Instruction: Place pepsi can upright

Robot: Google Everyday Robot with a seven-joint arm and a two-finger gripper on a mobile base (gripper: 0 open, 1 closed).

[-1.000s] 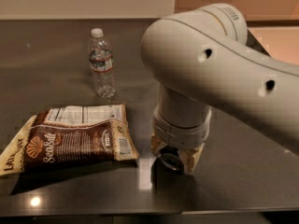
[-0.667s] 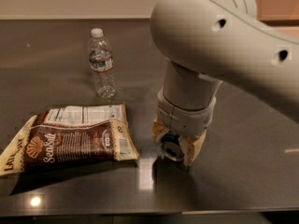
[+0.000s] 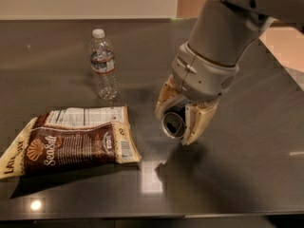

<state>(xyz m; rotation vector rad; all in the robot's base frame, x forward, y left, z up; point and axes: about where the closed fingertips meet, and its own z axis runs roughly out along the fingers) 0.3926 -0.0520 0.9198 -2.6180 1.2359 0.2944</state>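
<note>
When read from the left: well left of the jaws, a brown and cream chip bag (image 3: 71, 144) flat on the dark table (image 3: 247, 175), label up. Up and left of the jaws, apart from the bag, a clear water bottle (image 3: 103, 65) standing upright, white cap on. Then the gripper (image 3: 174, 128), cream fingers (image 3: 197, 122) pointing down toward the table under the grey arm (image 3: 223, 37). Pinched between the jaws, the pepsi can (image 3: 176, 120): dark body mostly hidden by the fingers, silver round end turned toward the camera, tipped over rather than upright. Just below the jaws, a dark shadow on the table.
</note>
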